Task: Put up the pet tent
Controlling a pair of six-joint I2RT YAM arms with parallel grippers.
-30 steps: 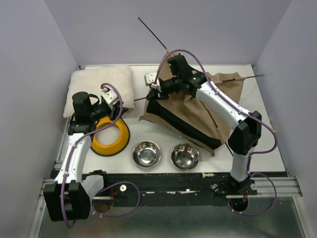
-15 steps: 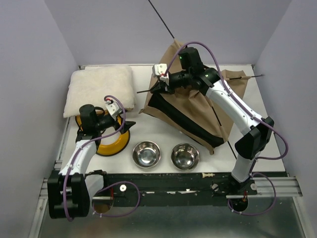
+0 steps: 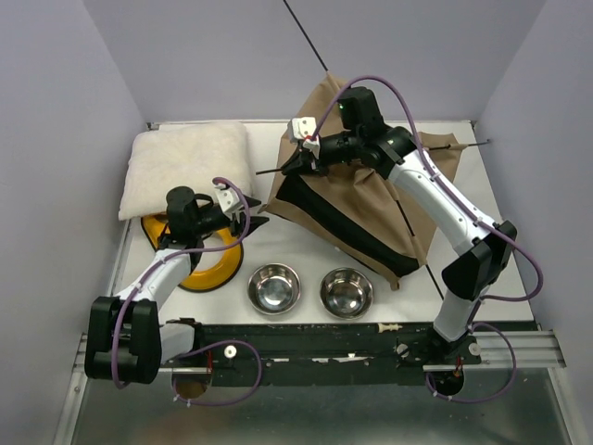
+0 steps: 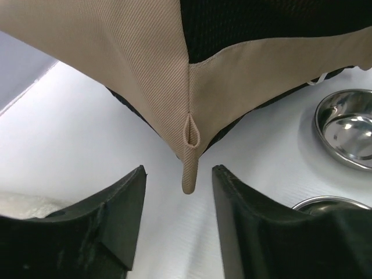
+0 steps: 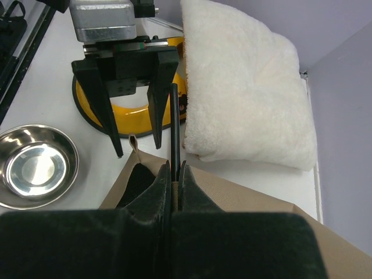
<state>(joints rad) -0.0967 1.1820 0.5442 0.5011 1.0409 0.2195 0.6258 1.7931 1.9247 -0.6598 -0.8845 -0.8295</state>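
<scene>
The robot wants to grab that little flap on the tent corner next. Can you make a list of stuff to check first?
1. The left tool is open: ok, its jaws stand apart.
2. Flap lined up: ok, the tan fabric corner flap hangs between the left tool's fingers, untouched.
3. The right tool is holding on: ok, it is shut on the thin black pole.
4. The tan fabric pet tent stands by itself: not ok, the cloth sags.
5. The round shiny metal bowl is out of the way: ok, it sits off to one side of the fingers.
</scene>
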